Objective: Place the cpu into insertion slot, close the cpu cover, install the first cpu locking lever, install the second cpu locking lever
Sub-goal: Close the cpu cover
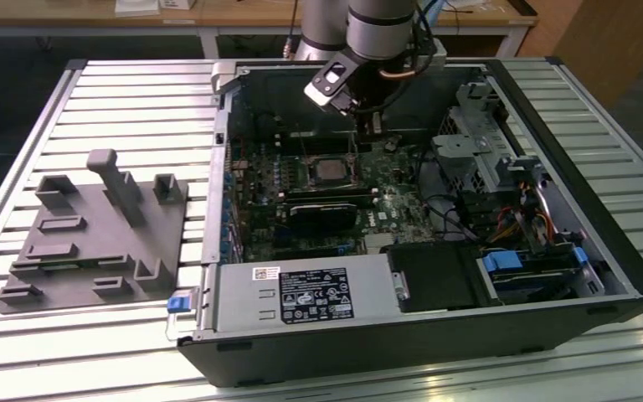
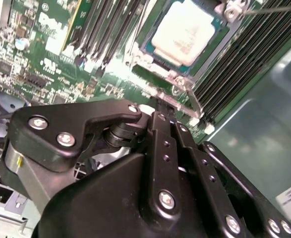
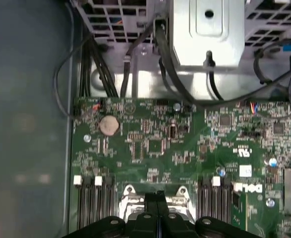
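Observation:
The cpu [image 2: 184, 32], with its pale silvery top, lies flat in the insertion slot [image 2: 149, 51]. Silver metal of the cpu cover [image 2: 161, 71] edges it. In the exterior view the slot [image 1: 327, 170] sits mid-board inside the open computer case. My gripper [image 1: 374, 130] hangs just behind the slot, its black fingers together with nothing seen between them. In the second wrist view the gripper [image 2: 159, 111] points down at the board beside the slot, close to a thin silver locking lever [image 2: 194, 103]. In the first wrist view the gripper [image 3: 159, 196] stands over the slot's silver edge [image 3: 130, 191].
Long black memory slots [image 2: 249, 54] flank the socket. A drive cage [image 1: 472, 151] and cables [image 1: 522, 222] stand at the exterior view's right, and the power supply [image 1: 299, 297] at the front. A grey fixture [image 1: 87, 234] lies on the slatted table [image 1: 131, 84].

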### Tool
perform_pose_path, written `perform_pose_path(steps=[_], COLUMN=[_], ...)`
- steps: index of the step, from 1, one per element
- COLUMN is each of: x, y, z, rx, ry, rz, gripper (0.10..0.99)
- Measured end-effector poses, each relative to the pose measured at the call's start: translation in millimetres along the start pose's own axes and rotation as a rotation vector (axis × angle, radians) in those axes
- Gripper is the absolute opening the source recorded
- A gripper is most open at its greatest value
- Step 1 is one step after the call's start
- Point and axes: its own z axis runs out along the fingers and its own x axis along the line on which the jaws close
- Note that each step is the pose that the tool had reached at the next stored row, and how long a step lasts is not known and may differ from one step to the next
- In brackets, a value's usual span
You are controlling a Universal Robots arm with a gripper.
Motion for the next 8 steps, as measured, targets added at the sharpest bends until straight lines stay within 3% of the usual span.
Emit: perform_pose_path(steps=[8], x=[0.0], y=[-12.2], z=[-0.4], rx=[-0.01], ry=[0.0003], rz=[0.0], gripper=[0.106])
